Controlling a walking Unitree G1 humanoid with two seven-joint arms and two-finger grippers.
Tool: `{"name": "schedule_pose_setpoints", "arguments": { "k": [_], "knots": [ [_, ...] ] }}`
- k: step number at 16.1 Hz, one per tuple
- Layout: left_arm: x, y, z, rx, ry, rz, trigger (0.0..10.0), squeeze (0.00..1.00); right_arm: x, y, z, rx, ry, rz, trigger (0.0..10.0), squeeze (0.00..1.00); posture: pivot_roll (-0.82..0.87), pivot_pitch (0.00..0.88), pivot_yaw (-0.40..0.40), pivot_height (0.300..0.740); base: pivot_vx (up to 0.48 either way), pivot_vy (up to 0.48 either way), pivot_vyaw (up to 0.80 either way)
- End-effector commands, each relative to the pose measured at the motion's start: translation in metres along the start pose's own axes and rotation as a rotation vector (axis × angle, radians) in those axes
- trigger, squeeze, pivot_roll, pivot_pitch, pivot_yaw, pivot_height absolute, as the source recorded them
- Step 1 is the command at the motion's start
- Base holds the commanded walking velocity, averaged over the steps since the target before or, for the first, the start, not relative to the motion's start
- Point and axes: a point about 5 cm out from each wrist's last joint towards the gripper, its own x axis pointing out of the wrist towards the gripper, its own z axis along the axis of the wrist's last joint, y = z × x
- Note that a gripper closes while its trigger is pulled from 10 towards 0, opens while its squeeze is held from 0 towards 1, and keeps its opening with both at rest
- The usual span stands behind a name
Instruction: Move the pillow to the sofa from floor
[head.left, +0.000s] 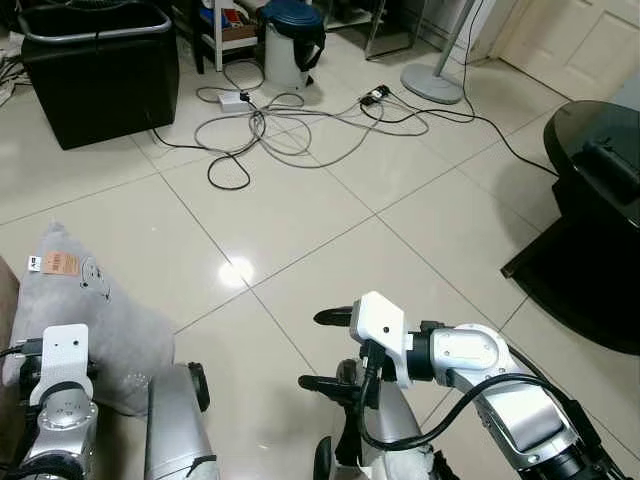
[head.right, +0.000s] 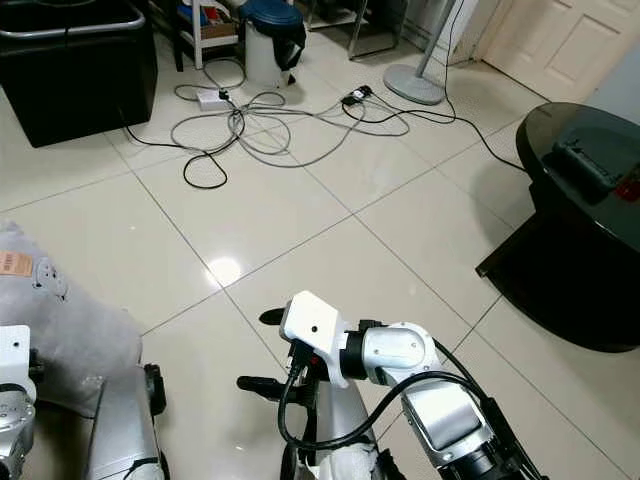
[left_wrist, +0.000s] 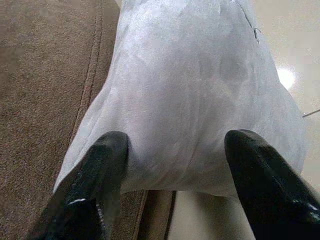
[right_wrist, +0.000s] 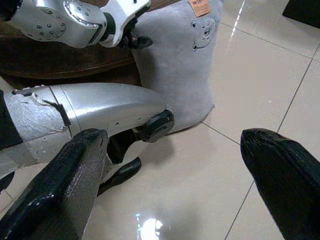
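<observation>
Home living room (sofa, tiles)

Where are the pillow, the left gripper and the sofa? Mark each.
pillow (head.left: 95, 310): left eye view, middle of its grey face.
left gripper (left_wrist: 175, 165): left wrist view, midway between its fingertips.
sofa (left_wrist: 45, 100): left wrist view, brown seat fabric.
</observation>
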Motion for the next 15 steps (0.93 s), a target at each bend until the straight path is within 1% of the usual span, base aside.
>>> {"name": "schedule_pose_setpoints", "arguments": {
  "k": [1,5,10,11,12,13,14,15],
  "knots": [
    [-0.004,-0.003,-0.008,0.007,0.019,0.014,0.0,0.0,-0.005,0.002,-0.001,0.003,-0.003,-0.006,10.0,0.0,-0.08,0.068,-0.214,0.541,0.0,0.0,0.0],
    [-0.004,-0.001,-0.007,0.039,-0.001,0.043,0.0,0.0,-0.007,0.003,-0.001,0.001,-0.01,-0.012,10.0,0.0,-0.08,0.049,-0.203,0.541,0.0,0.0,0.0],
    [-0.003,0.0,-0.004,0.051,-0.017,0.049,0.0,0.0,-0.008,0.005,-0.001,0.001,-0.013,-0.018,10.0,0.0,-0.08,0.04,-0.197,0.541,0.0,0.0,0.0],
    [-0.003,-0.001,-0.001,0.046,-0.041,0.059,0.0,0.0,-0.008,0.004,-0.002,0.0,-0.013,-0.022,10.0,0.0,-0.08,0.036,-0.193,0.541,0.0,0.0,0.0],
    [-0.003,0.0,0.004,0.022,-0.077,0.069,0.0,0.0,-0.008,0.004,-0.002,-0.001,-0.014,-0.024,10.0,0.0,-0.08,0.036,-0.193,0.541,0.0,0.0,0.0],
    [-0.003,0.0,0.015,-0.015,-0.158,0.077,0.0,0.0,-0.008,0.003,-0.002,-0.002,-0.015,-0.027,10.0,0.0,-0.07,0.034,-0.191,0.541,0.0,0.0,0.0],
    [-0.003,-0.001,0.033,-0.048,-0.281,0.069,0.0,0.0,-0.007,0.002,-0.001,-0.003,-0.018,-0.031,10.0,0.0,-0.07,0.034,-0.191,0.541,0.0,0.0,0.0],
    [-0.003,0.0,0.043,-0.059,-0.338,0.073,0.0,0.0,-0.007,0.001,-0.001,-0.005,-0.019,-0.034,10.0,0.0,-0.07,0.027,-0.188,0.541,0.0,0.0,0.0]
  ]
}}
